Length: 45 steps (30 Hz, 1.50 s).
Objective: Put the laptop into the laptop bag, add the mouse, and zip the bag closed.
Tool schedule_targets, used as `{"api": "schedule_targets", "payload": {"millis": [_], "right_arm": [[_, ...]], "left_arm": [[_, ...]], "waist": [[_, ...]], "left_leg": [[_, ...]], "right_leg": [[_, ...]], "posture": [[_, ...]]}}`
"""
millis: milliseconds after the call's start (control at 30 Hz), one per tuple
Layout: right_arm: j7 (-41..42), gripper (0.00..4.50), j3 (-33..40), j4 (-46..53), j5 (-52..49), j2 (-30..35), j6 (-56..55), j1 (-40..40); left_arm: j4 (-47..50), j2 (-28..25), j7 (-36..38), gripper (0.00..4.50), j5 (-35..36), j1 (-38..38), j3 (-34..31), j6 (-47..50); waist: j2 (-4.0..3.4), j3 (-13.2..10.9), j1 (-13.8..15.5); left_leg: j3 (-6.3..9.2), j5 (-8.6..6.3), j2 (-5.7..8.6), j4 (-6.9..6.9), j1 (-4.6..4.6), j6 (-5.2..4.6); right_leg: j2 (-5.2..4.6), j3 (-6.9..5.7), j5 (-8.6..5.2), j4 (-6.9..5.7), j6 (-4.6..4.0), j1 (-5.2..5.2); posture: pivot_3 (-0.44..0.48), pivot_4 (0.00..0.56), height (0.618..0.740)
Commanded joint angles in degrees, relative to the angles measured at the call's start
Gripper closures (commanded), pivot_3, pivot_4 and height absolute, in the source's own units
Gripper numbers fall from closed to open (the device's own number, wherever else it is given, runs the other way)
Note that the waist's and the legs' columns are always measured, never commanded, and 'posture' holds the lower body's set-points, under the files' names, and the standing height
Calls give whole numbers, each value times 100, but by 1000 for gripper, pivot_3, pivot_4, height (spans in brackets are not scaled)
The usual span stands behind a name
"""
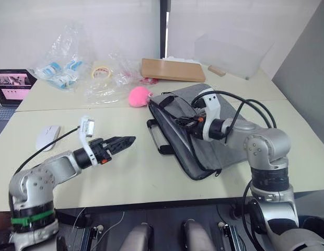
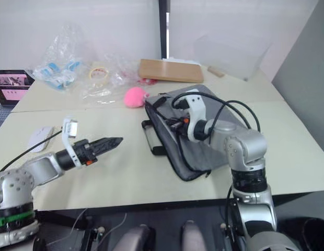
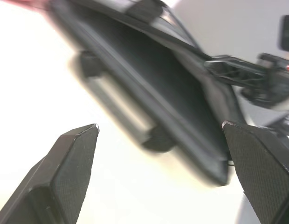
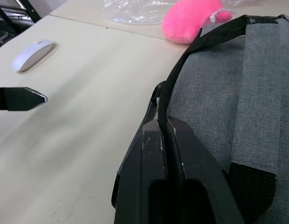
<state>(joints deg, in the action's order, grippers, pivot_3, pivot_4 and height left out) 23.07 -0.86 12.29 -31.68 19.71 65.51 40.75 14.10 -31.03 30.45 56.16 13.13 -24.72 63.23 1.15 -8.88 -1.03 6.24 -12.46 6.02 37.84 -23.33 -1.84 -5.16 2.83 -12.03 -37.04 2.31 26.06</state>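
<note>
The grey laptop bag (image 1: pixel 211 151) lies flat on the table, right of centre, its black-trimmed mouth facing my left side. My right gripper (image 4: pixel 161 119) is over the bag's near-left part, shut on one black strap handle (image 4: pixel 205 39), which it holds raised off the fabric. My left gripper (image 1: pixel 123 142) hovers over the table left of the bag, open and holding nothing, pointing at the bag's mouth (image 3: pixel 149 88). The white mouse (image 1: pixel 47 137) rests on the table at far left, beyond my left arm. The laptop is in view.
A pink plush toy (image 1: pixel 139 97) sits just behind the bag's far-left corner. A wooden board (image 1: pixel 172 69), clear plastic bags (image 1: pixel 62 63), a tape roll (image 1: pixel 102 71) and a clear box (image 1: pixel 232 52) line the back. A lit-screen laptop (image 1: pixel 10 89) stands far left.
</note>
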Motion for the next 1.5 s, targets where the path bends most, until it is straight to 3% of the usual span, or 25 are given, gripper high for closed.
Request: {"api": "schedule_targets", "payload": {"millis": [33, 133, 233, 300, 567, 1167, 1200, 1500], "right_arm": [[142, 4500, -314, 141, 184, 2, -433, -26], [164, 4500, -462, 86, 337, -43, -626, -111], [226, 4500, -648, -18, 539, -32, -862, -162], [205, 4500, -685, -60, 623, -45, -941, -179], [350, 4500, -845, -104, 903, -30, -1220, -332], [421, 4500, -1131, -543, 1537, -155, -1847, -477], [435, 3838, -1111, -550, 1546, -160, -1890, -486], [1113, 845, -494, 110, 889, 73, -1822, -570]], "left_arm": [[242, -189, -404, 28, -380, -196, -186, -336], [441, -258, -421, 28, -640, -500, -160, -671], [711, -291, -660, 28, -1561, -898, 62, -1586], [668, -226, -544, 28, -1707, -984, 44, -1969], [162, -433, 600, 28, -1770, -1502, -207, -3005], [130, -410, 722, 28, -1761, -1701, -264, -3361], [131, -412, 726, 0, -1758, -1708, -269, -3361], [47, -588, 910, 0, -1652, -1780, -503, -3315]], "waist": [[0, 0, 1], [0, 0, -2], [0, 0, -6], [0, 0, 3], [-1, -1, -8], [-1, -1, 2], [-1, -1, 3], [-1, -1, 7]], "left_leg": [[0, 0, -1, 0, 1, 1], [-1, 0, -1, 0, 5, 1], [-4, -1, -1, -3, 5, 0], [-4, 0, -2, -4, 5, 1], [-10, -1, -6, -9, 10, 0], [-12, 0, -11, -8, 13, 1], [-12, 0, -11, -8, 13, 1], [-12, 0, -11, -8, 13, 1]], "right_leg": [[1, -1, 0, 0, -1, 0], [1, -1, 1, -1, -1, -2], [0, 0, 1, 1, -2, -1], [1, -1, 2, 2, -4, 0], [1, -7, 4, 4, -7, -1], [-2, -26, 6, 8, -10, -3], [-2, -26, 6, 8, -10, -3], [-1, -28, 6, 9, -9, -4]], "posture": [[0, 150, 740], [0, 150, 740], [0, 150, 740], [0, 150, 740], [0, 150, 740], [0, 150, 740], [0, 150, 740], [0, 150, 740]]}}
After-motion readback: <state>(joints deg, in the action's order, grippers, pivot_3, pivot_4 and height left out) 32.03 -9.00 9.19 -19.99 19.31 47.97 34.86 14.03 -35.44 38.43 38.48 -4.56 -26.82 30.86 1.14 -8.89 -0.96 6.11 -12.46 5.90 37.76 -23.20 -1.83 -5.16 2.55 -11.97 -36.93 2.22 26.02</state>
